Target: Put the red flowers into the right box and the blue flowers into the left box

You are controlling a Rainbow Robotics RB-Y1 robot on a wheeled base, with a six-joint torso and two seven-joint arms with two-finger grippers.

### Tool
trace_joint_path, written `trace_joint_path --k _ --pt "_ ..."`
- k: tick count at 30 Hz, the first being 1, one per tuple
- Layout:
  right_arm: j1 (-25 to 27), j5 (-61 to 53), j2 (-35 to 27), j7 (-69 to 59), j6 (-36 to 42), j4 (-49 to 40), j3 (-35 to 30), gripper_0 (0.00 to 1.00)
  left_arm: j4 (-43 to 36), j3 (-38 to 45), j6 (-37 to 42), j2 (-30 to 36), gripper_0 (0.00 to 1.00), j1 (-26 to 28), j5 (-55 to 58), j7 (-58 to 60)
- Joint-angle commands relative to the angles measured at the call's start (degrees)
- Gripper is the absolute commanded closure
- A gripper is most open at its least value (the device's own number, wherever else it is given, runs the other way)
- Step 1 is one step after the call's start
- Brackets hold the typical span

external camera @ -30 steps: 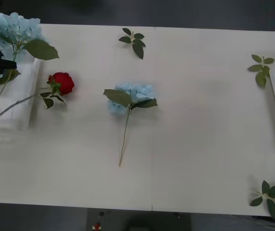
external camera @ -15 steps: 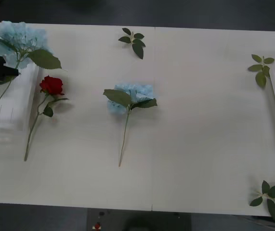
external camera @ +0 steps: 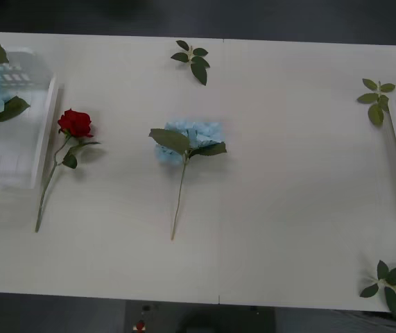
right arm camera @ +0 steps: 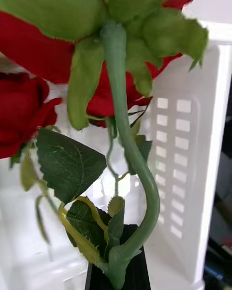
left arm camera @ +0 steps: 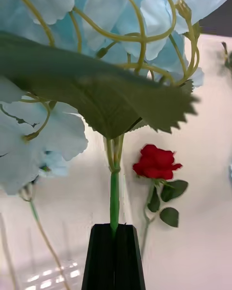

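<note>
Left gripper (left arm camera: 114, 256) pinched tight on the green stem of a blue flower (left arm camera: 111, 53), bloom just above the black fingers, over the left box (external camera: 41, 139). Beside it, one red rose (left arm camera: 155, 162) flat on the table (external camera: 288, 208). Right gripper (right arm camera: 118, 266) squeezed on a red flower stem (right arm camera: 133, 159), bloom above, right box (right arm camera: 193, 140) just behind.
</note>
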Motion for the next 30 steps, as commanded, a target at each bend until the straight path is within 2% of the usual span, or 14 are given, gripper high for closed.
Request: trace_joint_path --k 1,9,15,27,28,29,30 --pt "0.57 -3.90 -1.08 7.52 -3.32 3.89 -0.84 1.00 -0.61 3.03 -2.01 2.84 1.00 0.45 -5.73 -1.16" --pt "4.79 -11.72 -1.08 18.15 -11.93 9.87 -0.84 1.00 -0.61 4.70 -10.18 2.58 1.00 5.02 -10.74 0.51" --pt "10.15 -17.96 -0.64 25.71 -19.93 12.24 -1.81 1.00 -0.61 0.92 -18.62 0.56 1.00 7.75 -8.98 1.66" --pt "11.47 -19.63 0.85 28.70 -20.81 14.53 -2.25 1.00 -0.52 -11.38 -38.22 -2.43 1.00 8.18 -1.07 5.00" --pt "11.47 -19.72 1.03 28.88 -20.72 14.44 -2.25 0.83 -0.52 -12.17 -38.92 -2.43 1.00 8.18 -0.63 5.26" --pt "11.47 -19.89 1.29 29.05 -20.72 14.44 -2.60 0.48 -0.52 -12.70 -39.28 -2.61 1.00 8.27 -0.37 5.44" --pt "11.47 -20.07 1.47 29.14 -20.72 14.53 -3.12 0.28 -0.52 -12.79 -39.36 -2.70 1.00 8.45 -0.19 5.52"
